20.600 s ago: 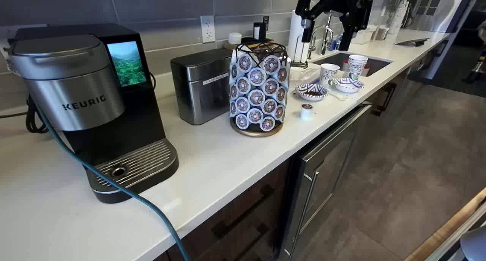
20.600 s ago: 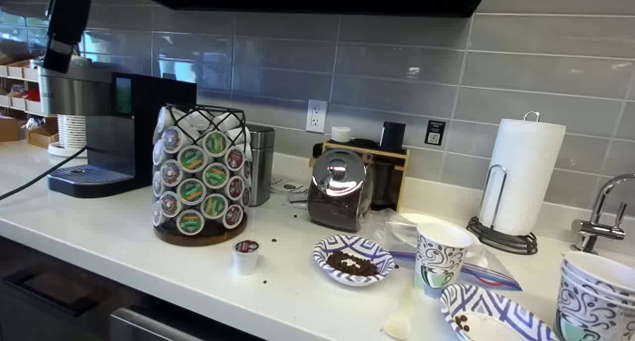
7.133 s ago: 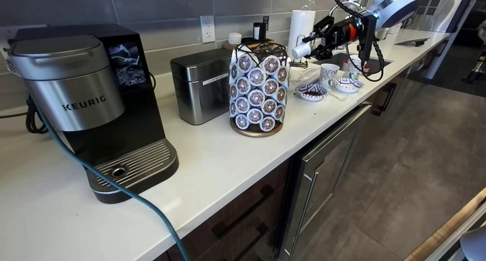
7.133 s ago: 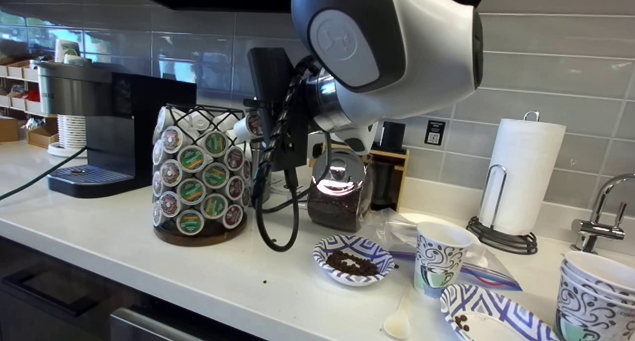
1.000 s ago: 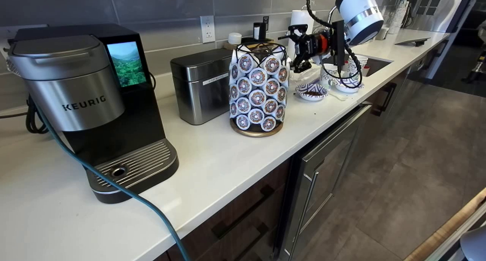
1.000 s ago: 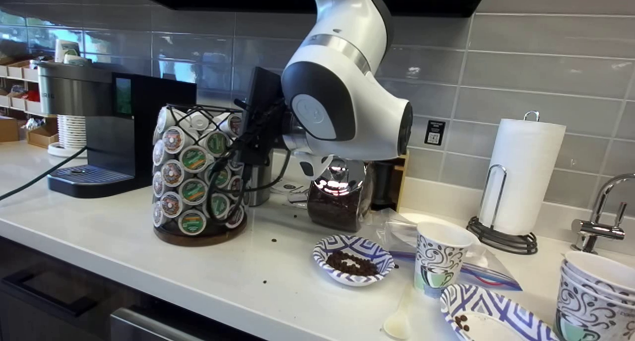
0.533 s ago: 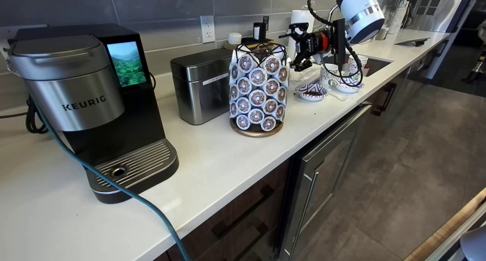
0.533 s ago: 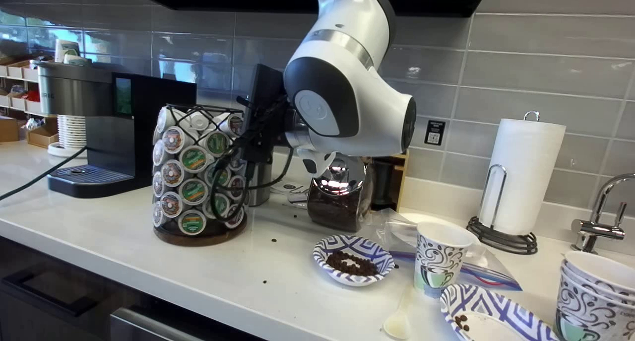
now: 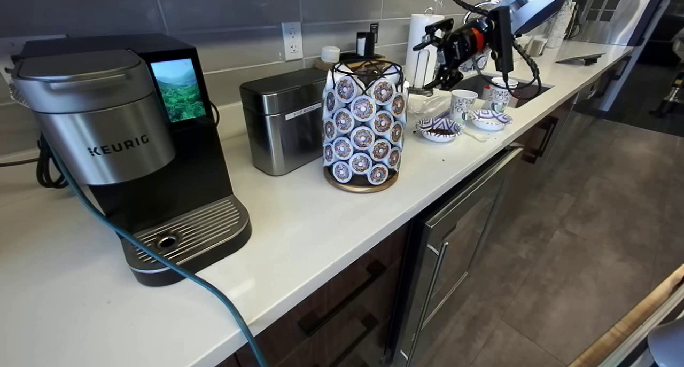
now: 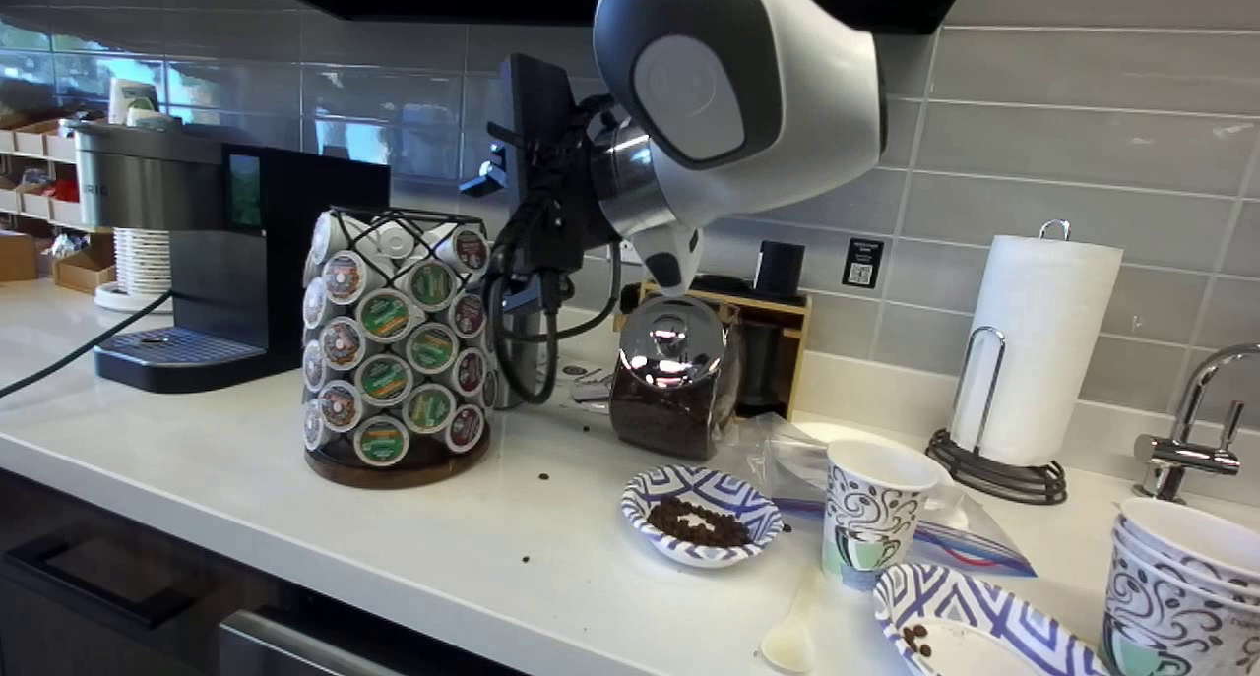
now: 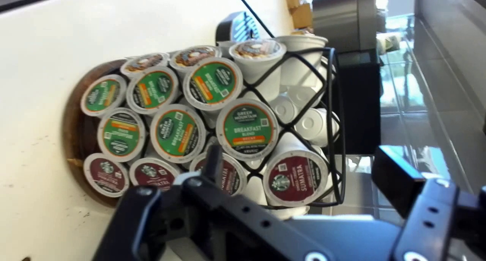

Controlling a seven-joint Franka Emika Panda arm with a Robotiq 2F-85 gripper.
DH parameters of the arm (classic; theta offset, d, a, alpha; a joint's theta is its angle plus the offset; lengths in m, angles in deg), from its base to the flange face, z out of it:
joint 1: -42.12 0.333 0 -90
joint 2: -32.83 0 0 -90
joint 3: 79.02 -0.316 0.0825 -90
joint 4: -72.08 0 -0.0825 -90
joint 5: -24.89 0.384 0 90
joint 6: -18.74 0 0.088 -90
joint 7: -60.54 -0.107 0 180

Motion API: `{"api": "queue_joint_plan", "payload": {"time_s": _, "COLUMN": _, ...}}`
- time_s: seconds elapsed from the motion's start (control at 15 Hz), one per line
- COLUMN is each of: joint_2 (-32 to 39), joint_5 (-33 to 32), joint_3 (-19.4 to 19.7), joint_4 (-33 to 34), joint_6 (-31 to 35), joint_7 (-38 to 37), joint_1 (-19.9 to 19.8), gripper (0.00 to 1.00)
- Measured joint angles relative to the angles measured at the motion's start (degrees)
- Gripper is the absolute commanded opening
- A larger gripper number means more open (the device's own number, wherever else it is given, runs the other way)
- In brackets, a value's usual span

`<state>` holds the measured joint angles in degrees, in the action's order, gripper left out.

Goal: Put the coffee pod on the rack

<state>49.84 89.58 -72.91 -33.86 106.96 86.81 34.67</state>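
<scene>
One maroon pod [image 11: 296, 178] sits high in the rack [image 10: 394, 476], presumably wire-held, so the gripper [image 9: 421, 68] beside it stands spread and unladen.

Sumatra coffee pod [image 11: 296, 177] in rack [image 11: 76, 132]

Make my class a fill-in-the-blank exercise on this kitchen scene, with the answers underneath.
On the rack, the Breakfast Blend lids are mostly ____ in colour.
The topmost maroon pod says ____ in its largest letters.
The brand name on the coffee machine is ____.
The tool is not shut but ____.
Missing words: green; Sumatra; Keurig; open.
</scene>
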Motion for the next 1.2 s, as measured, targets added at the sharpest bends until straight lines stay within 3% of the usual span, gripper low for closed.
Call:
{"api": "queue_joint_plan", "payload": {"time_s": 0.47, "joint_2": -8.51, "joint_5": -22.55, "joint_3": 1.00, "joint_4": 0.08, "joint_6": 0.58, "joint_7": -0.40, "joint_1": 0.04, "gripper": 1.00}}
{"api": "queue_joint_plan", "payload": {"time_s": 0.67, "joint_2": -11.68, "joint_5": -30.06, "joint_3": 0.26, "joint_4": -0.20, "joint_6": 3.74, "joint_7": -0.10, "joint_1": 0.51, "gripper": 1.00}}
{"api": "queue_joint_plan", "payload": {"time_s": 0.93, "joint_2": -16.11, "joint_5": -36.94, "joint_3": -1.33, "joint_4": -2.44, "joint_6": 10.69, "joint_7": 1.57, "joint_1": 1.60, "gripper": 1.00}}
{"api": "queue_joint_plan", "payload": {"time_s": 1.2, "joint_2": -17.72, "joint_5": -37.79, "joint_3": -1.53, "joint_4": -3.85, "joint_6": 11.62, "joint_7": 2.08, "joint_1": 1.94, "gripper": 1.00}}
